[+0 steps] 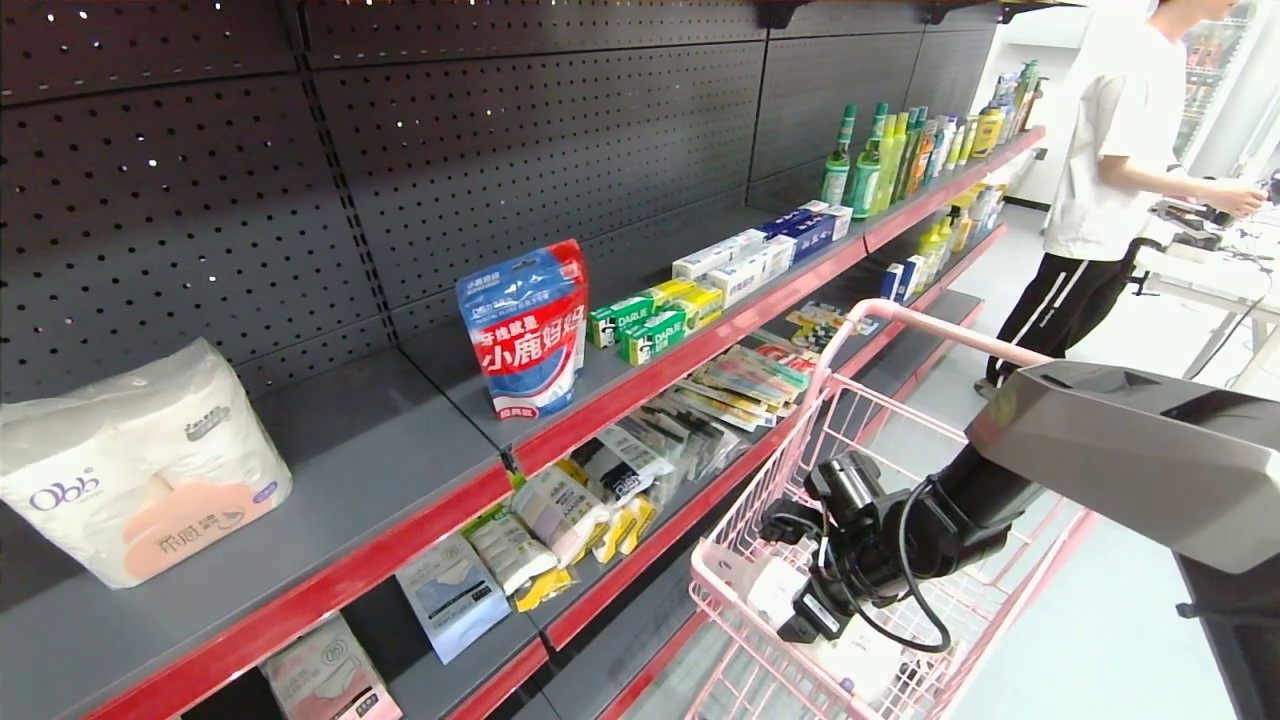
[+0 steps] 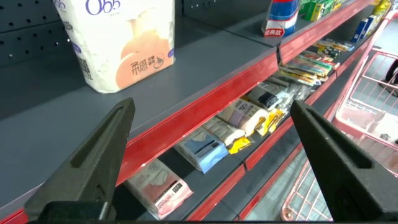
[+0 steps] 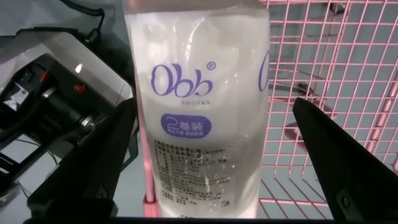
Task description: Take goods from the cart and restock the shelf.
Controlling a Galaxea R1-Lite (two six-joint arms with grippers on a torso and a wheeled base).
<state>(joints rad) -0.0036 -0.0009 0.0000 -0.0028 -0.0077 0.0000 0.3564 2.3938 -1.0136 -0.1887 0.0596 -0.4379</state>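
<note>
Store aisle with dark pegboard backing: a grey shelf with a red front edge runs along the robot's left, and a pink wire cart stands just beside it on the pale floor.

Inside the cart, a white pack in clear wrap with a purple label sits against the pink wire wall. The right tool is down in the basket and straddles this pack with its jaws spread. One finger lies right at the pack's edge, and the other finger stands clear of it with wire mesh showing in the gap. Whether the first finger touches the wrap I cannot tell.

The left tool hangs in front of the shelf's red edge, its jaws wide apart with nothing between them. On the shelf behind it stands a pack of paper rolls, white with a peach panel. Further along are an upright blue-and-red pouch, a row of green and white toothpaste boxes, and a cluster of green bottles at the far end. The lower shelf holds flat packets lying side by side.
</note>
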